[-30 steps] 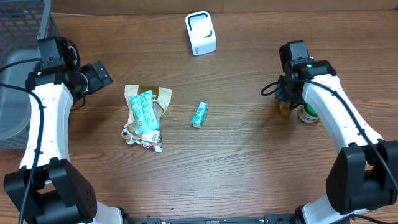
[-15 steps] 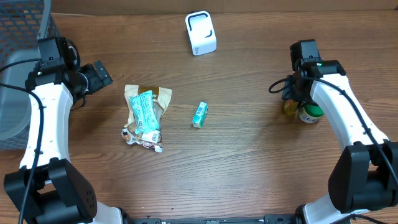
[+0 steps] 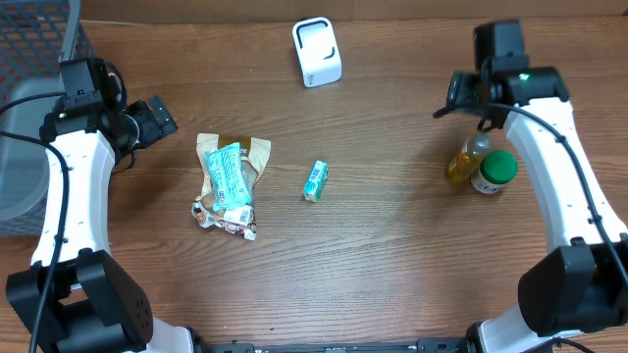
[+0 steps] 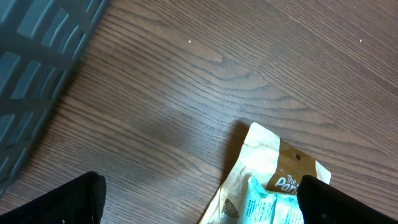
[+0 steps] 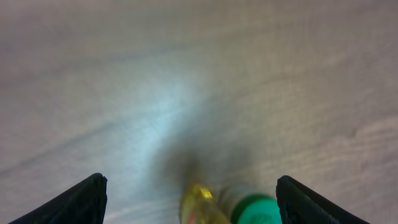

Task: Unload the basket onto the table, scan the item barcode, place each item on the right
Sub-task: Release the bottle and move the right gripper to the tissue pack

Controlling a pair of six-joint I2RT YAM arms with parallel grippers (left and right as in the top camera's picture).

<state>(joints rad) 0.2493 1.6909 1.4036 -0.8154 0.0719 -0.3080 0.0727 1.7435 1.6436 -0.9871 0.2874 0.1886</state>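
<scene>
teal box (image 3: pixel 314 180) is seen at centre, right of the pouches (image 3: pixel 228 181), well apart from the left end effector (image 4: pixel 199 199) and right end effector (image 5: pixel 189 193), both spread and empty; it is judged light, stiff, best pinched across its long sides.

Brown wood-grain bench (image 3: pixel 392 255), evenly lit from above, with a soft pale glare in the right wrist view. Dark grey lattice basket (image 3: pixel 29 44) at the far left corner.
</scene>
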